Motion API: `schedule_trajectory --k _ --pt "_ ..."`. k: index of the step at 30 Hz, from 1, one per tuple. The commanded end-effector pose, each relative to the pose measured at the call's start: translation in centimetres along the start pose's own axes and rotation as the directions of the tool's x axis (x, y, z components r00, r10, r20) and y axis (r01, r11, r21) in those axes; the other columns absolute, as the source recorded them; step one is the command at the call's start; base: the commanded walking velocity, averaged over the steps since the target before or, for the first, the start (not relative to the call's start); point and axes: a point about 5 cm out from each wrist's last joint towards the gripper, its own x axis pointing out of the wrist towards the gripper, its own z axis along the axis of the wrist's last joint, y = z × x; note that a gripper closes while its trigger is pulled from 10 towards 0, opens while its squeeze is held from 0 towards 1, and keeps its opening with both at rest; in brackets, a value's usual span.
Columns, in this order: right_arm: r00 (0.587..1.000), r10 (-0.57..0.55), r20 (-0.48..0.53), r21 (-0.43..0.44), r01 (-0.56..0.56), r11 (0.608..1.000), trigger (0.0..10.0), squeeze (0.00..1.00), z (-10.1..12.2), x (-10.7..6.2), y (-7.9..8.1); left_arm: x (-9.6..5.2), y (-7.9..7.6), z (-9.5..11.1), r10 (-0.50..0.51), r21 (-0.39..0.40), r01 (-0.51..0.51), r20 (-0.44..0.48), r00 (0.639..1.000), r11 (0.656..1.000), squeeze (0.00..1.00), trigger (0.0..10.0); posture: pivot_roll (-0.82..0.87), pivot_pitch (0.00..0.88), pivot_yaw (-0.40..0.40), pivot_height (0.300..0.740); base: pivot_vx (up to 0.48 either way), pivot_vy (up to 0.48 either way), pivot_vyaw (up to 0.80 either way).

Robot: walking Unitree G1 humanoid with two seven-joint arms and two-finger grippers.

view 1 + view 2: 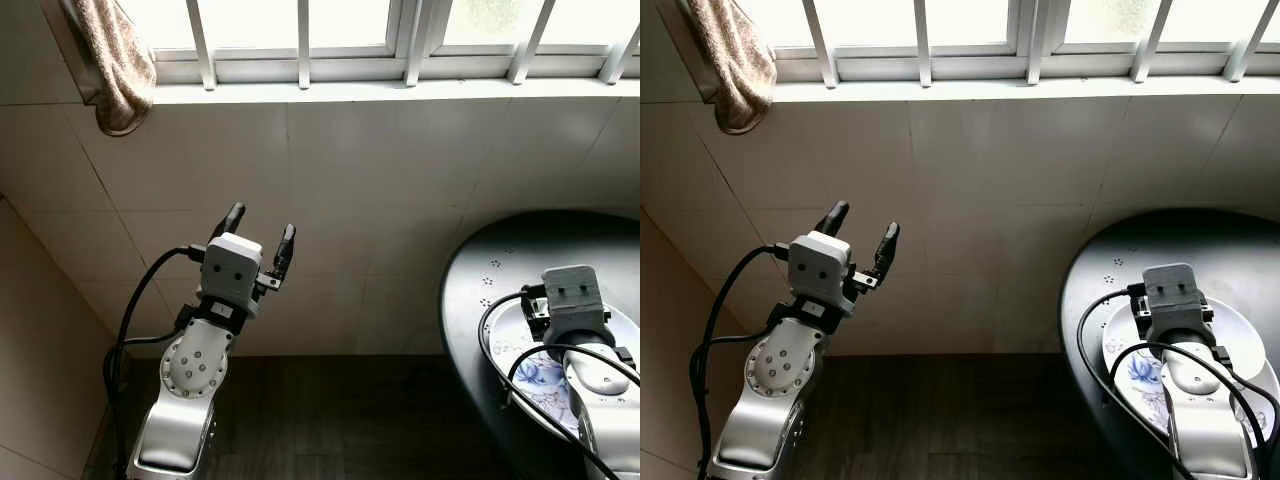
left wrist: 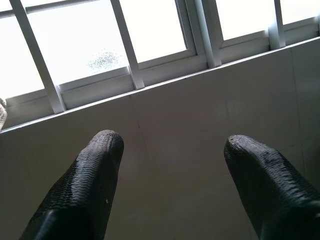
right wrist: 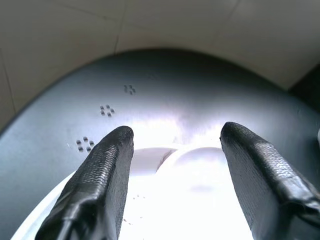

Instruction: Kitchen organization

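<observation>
Tiled wall (image 1: 400, 200) w/ barred window (image 1: 300, 30) fills the back; beige towel (image 1: 115, 60) hangs off the sill at far left; dark floor (image 1: 330, 420) below.

Dark round table (image 1: 560, 245) at right, small dot clusters printed on its top; white plate w/ blue floral print (image 1: 535, 385) sits on it near the front edge, partly under the right arm.

Left gripper (image 1: 258, 235) raised mid-air in front of the wall, pointing up at the window, fingers spread wide, nothing between them, well apart from the table.

Right gripper (image 3: 175, 150) low over the plate, fingers wide, nothing held; wrist view looks across the plate's rim (image 3: 150, 155) to the tabletop; can't tell if the tips touch the plate, glare washes out the plate surface.

Risks, my read:
- plate is glazed & flat; two-finger pinch on the rim could slip or tilt it; a drop = breakage
- pushing down/forward before closing could skate the plate along the smooth top toward the table edge
- overexposed wrist view makes rim depth hard to judge; easy to close on air or jab the plate
- right-arm cable (image 1: 500, 340) loops right over the plate; could snag or drag it on lift
- left arm swinging in blind could hit wall/sill
</observation>
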Motion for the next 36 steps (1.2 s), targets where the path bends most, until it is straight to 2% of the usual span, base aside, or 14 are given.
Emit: schedule_trajectory --k 1,6,13,30,36 --pt "1.000 0.001 -0.029 0.020 0.000 1.000 10.0 0.00 -0.1 0.1 -0.4 0.1 0.1 -0.2 0.003 0.006 -0.003 -0.005 1.000 1.000 0.00 10.0 -0.03 0.000 -0.024 0.740 0.000 0.000 0.00" --pt "0.991 0.055 -0.121 0.151 -0.037 0.988 10.0 0.00 -0.8 0.2 0.4 0.2 0.1 -0.2 0.001 0.008 -0.001 -0.007 1.000 1.000 0.00 10.0 -0.03 0.000 -0.024 0.740 0.000 0.000 0.00" --pt "0.990 0.077 -0.114 0.168 -0.057 0.984 10.0 0.00 -0.3 0.1 1.1 0.2 0.0 -0.2 0.001 0.009 -0.001 -0.007 1.000 1.000 0.00 10.0 -0.03 0.000 -0.025 0.740 0.000 0.000 0.00" --pt "0.959 0.056 -0.278 0.111 -0.026 0.993 10.0 0.00 -3.0 -0.3 0.5 0.3 0.0 -0.4 -0.004 0.010 0.005 -0.016 1.000 1.000 0.00 10.0 -0.03 0.000 -0.027 0.740 0.000 0.000 0.00" --pt "0.955 0.025 -0.297 0.027 -0.018 0.999 10.0 0.00 -4.1 0.1 -0.7 0.3 -0.1 -0.5 -0.002 0.012 0.002 -0.020 1.000 1.000 0.00 10.0 -0.03 0.000 -0.031 0.740 0.000 0.000 0.00"
